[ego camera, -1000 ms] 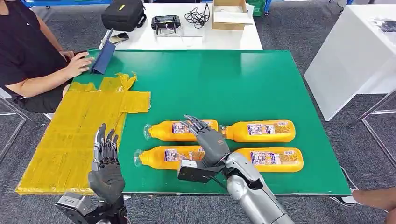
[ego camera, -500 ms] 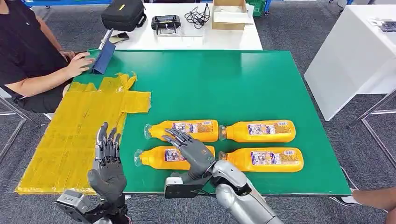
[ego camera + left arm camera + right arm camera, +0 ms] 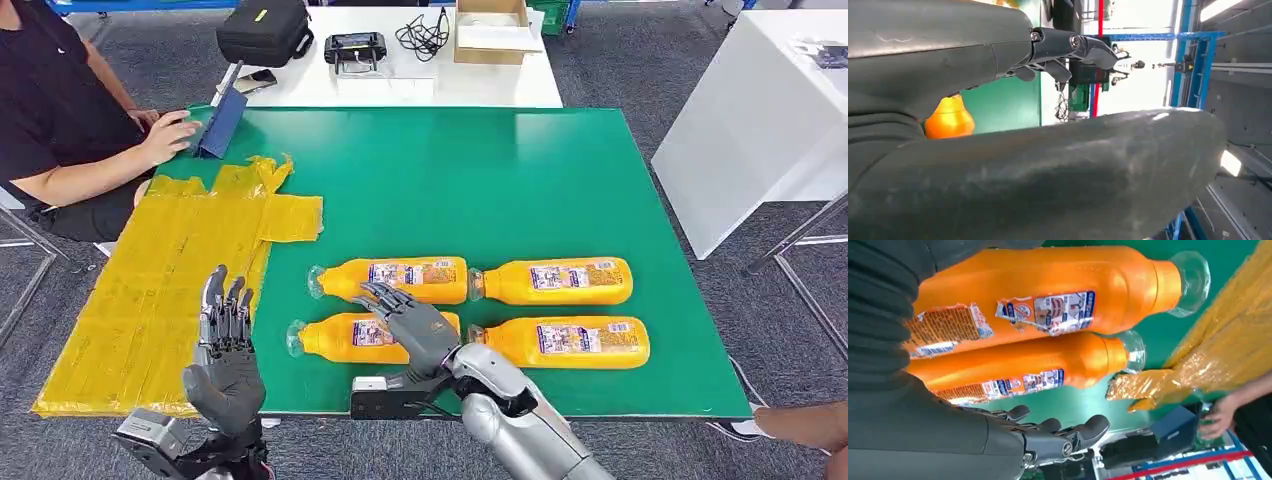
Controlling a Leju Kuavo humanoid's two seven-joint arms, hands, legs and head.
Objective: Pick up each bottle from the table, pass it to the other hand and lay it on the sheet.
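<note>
While four orange bottles lie on the green desk [image 3: 520, 170], the legend reads:
Right hand [image 3: 415, 325]: fingers [image 3: 1083, 429] spread and empty, poised over the near-left bottle [image 3: 350, 338].
Left hand [image 3: 228, 360]: raised, upright, fingers apart, holding nothing, at the desk's 7 o'clock edge.
Other bottles: far-left bottle [image 3: 395, 279], far-right bottle [image 3: 555, 280], near-right bottle [image 3: 565, 341], in two rows.
Yellow sheet [image 3: 170, 270]: at 9 o'clock, bare.
Person [image 3: 60, 110]: at 10 o'clock.

Both hands, the left hand [image 3: 226, 352] and the right hand [image 3: 412, 325], are dark grey; silver screws dot them, and the right forearm [image 3: 520, 425] is glossy silver.
</note>
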